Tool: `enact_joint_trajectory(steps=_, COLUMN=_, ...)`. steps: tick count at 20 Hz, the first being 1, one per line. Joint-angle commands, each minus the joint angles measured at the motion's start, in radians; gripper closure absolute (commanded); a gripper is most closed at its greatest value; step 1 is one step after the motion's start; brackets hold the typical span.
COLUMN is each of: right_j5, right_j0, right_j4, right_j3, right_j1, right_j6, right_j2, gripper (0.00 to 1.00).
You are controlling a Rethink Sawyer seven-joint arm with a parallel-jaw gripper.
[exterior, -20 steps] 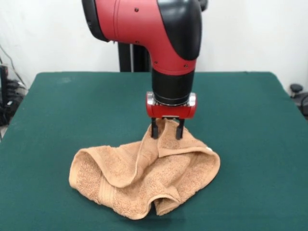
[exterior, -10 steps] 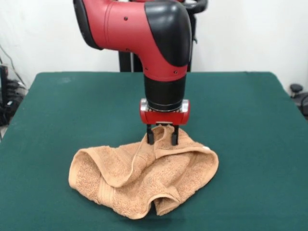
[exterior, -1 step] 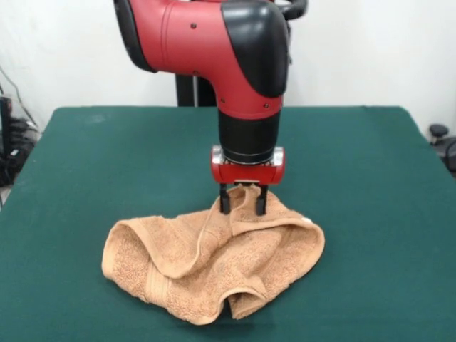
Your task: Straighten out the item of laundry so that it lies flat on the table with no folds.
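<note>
The item of laundry [exterior, -1 step: 214, 267], a tan-orange terry towel, lies crumpled on the dark green table [exterior, -1 step: 370, 185] near its front edge. Its edges are rolled and folded over, with a woven band showing at the lower left. One fold rises to a peak at the towel's far side. My gripper [exterior, -1 step: 243, 206] comes straight down on that peak. Both black fingers [exterior, -1 step: 225, 205] flank the raised fold, and the cloth fills the gap between them up to the red gripper body. The gripper is wide open astride the fold.
The red and black arm [exterior, -1 step: 242, 64] stands over the table's middle and hides part of the far side. Green tabletop stretches to the left, right and behind the towel. Cables and gear sit off the table at both side edges.
The gripper moved left and a little down with the towel's peak, then edged slightly back right. The peak now sits lower. The rest of the towel has barely shifted.
</note>
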Motion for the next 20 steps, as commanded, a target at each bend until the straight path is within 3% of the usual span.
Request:
enact_joint_trajectory(steps=1, right_j5=-0.017, right_j0=0.097, right_j4=-0.019, right_j3=-0.023, right_j1=0.093, right_j6=0.158, right_j2=0.023, gripper=0.0)
enact_joint_trajectory(steps=2, right_j5=0.006, right_j0=0.102, right_j4=-0.014, right_j3=-0.031, right_j1=0.095, right_j6=0.152, right_j2=0.018, gripper=1.0)
enact_joint_trajectory(steps=5, right_j5=-0.018, right_j0=0.11, right_j4=0.0, right_j3=-0.015, right_j1=0.081, right_j6=0.174, right_j2=0.015, gripper=1.0)
enact_joint_trajectory(steps=14, right_j5=0.068, right_j0=0.137, right_j4=0.059, right_j3=0.088, right_j1=-0.068, right_j6=0.212, right_j2=0.041, gripper=1.0)
enact_joint_trajectory(steps=20, right_j5=0.172, right_j0=0.233, right_j4=0.08, right_j3=0.116, right_j1=-0.219, right_j6=0.289, right_j2=-0.071, gripper=1.0)
